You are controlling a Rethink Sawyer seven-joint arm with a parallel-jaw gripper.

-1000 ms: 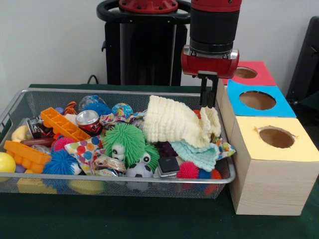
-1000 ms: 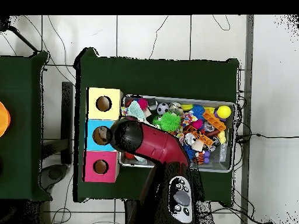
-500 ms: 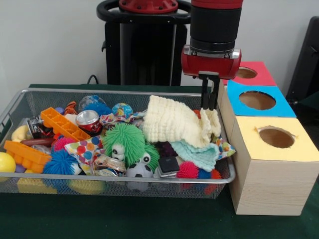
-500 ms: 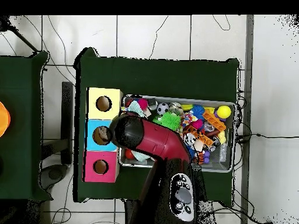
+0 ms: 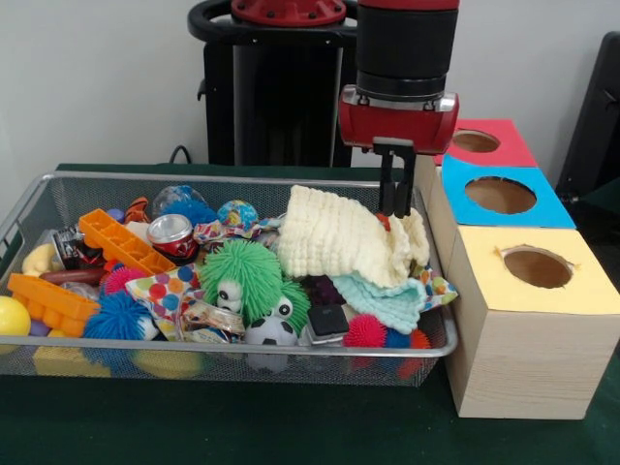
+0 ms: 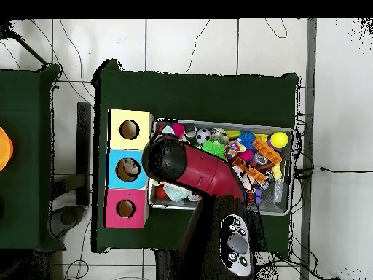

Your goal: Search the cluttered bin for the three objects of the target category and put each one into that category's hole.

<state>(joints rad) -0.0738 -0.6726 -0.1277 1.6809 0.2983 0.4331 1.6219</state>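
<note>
The silver wire mesh bin point(image 5: 58, 189) is packed with toys and cloths; it also shows in the overhead view point(image 6: 285, 209). I see no crushed clear bottle among the clutter; any are hidden. My gripper point(image 5: 394, 205) hangs straight down over the bin's right end, its tips just above the cream knitted cloth point(image 5: 339, 242). It is closed and holds nothing. In the overhead view the red arm point(image 6: 193, 175) covers the bin's left half and hides the gripper.
Three wooden boxes with round holes stand right of the bin: yellow-topped point(image 5: 572, 291) nearest, blue-topped point(image 5: 455, 179), red-topped point(image 5: 509, 145) farthest. A shiny red can point(image 5: 172, 232), a green spiky ball point(image 5: 242, 271) and orange blocks point(image 5: 121, 242) lie in the bin.
My gripper has moved from beside the blue-topped box leftward over the bin's right end and risen slightly. The bin's contents have not moved.
</note>
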